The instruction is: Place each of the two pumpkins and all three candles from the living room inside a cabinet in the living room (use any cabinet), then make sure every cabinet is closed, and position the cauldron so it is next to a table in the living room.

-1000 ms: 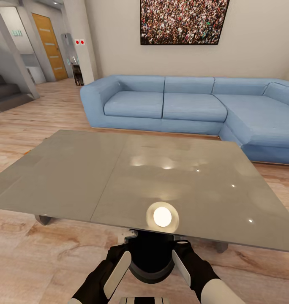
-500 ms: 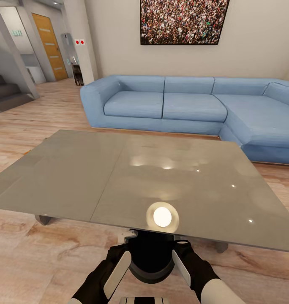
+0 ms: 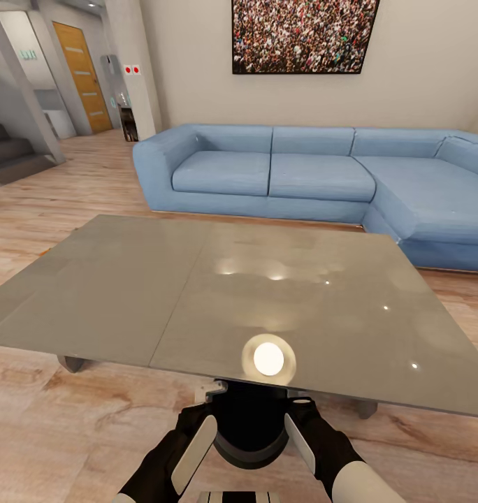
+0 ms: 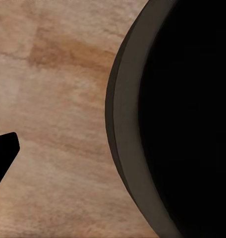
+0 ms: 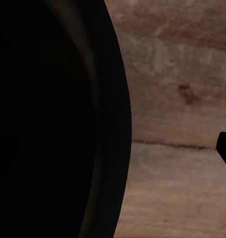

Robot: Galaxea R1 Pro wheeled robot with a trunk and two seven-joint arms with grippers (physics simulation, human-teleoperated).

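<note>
Living-room floor spreads under a blue sofa (image 3: 316,175) and your grey tabletop (image 3: 218,293). You look to be on the last step: the dark cauldron (image 3: 249,426) sits between both arms, right at the tabletop's near edge. Next, release it. How far either pincer is open, I cannot tell.

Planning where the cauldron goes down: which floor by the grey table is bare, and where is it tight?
The wooden floor left of the arms, along the grey table's near edge, is bare, as is the floor at the table's left end. Between the table's far edge and the blue sofa runs only a narrow strip. The cauldron sits between both arms, crowding the near middle.
</note>
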